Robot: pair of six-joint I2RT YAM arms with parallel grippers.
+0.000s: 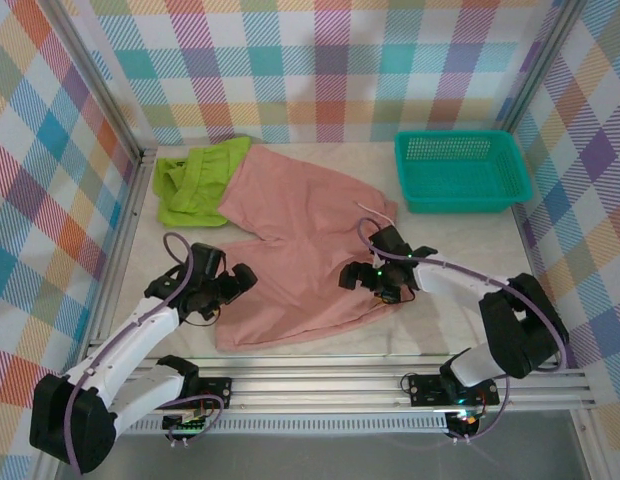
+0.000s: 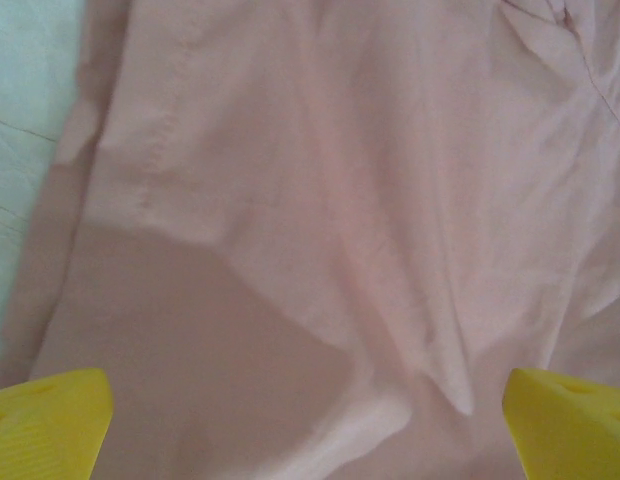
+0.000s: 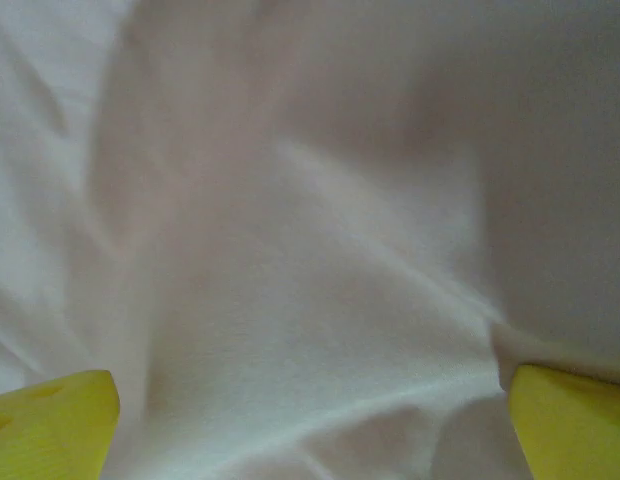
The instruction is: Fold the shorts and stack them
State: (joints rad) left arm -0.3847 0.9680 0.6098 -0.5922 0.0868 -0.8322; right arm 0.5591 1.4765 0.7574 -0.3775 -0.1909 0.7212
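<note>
The salmon pink shorts [image 1: 300, 230] lie spread across the middle of the table. The lime green shorts [image 1: 195, 180] sit crumpled at the back left, their right edge under the pink pair. My left gripper [image 1: 242, 282] hovers at the pink shorts' near left edge. In the left wrist view it [image 2: 310, 440] is open, yellow fingertips [image 2: 45, 420] wide apart over wrinkled pink fabric [image 2: 320, 200], holding nothing. My right gripper [image 1: 352, 278] is over the near right part of the pink shorts. It [image 3: 310, 440] is also open, fingertips [image 3: 575, 425] apart above pale fabric [image 3: 320, 300].
A teal mesh basket [image 1: 460, 170] stands at the back right. Plaid walls close in the table on three sides, with a metal rail [image 1: 370, 385] along the near edge. Bare tabletop [image 1: 460, 240] lies between the basket and the right arm.
</note>
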